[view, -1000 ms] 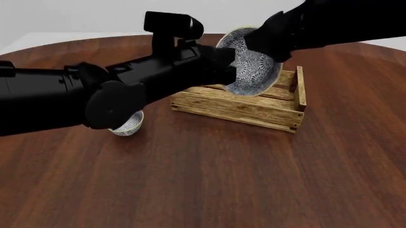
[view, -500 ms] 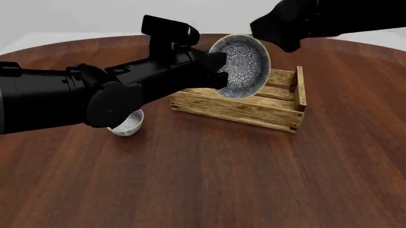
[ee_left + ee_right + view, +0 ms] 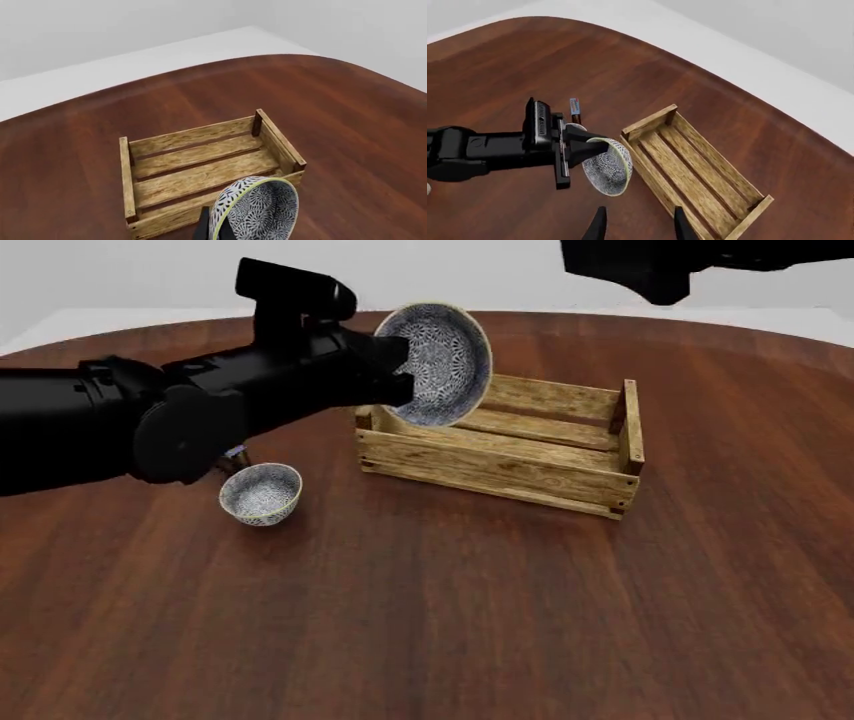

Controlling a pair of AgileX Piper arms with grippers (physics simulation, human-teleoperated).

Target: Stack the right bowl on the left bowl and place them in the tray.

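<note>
The counter (image 3: 427, 620) is dark reddish-brown wood with a streaky grain and a rounded far edge. Past that edge lies a plain pale grey-white surface. On the counter, well in from its edge, stands a small blue box (image 3: 574, 106), narrow and upright, its lower part too small to make out.

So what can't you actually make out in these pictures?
- Left tool: in the front view its own arm covers its grip on the tilted right bowl.
- Right tool: cut off by the right wrist view's edge.
- Left bowl: rim colour too small to tell in the front view.
</note>
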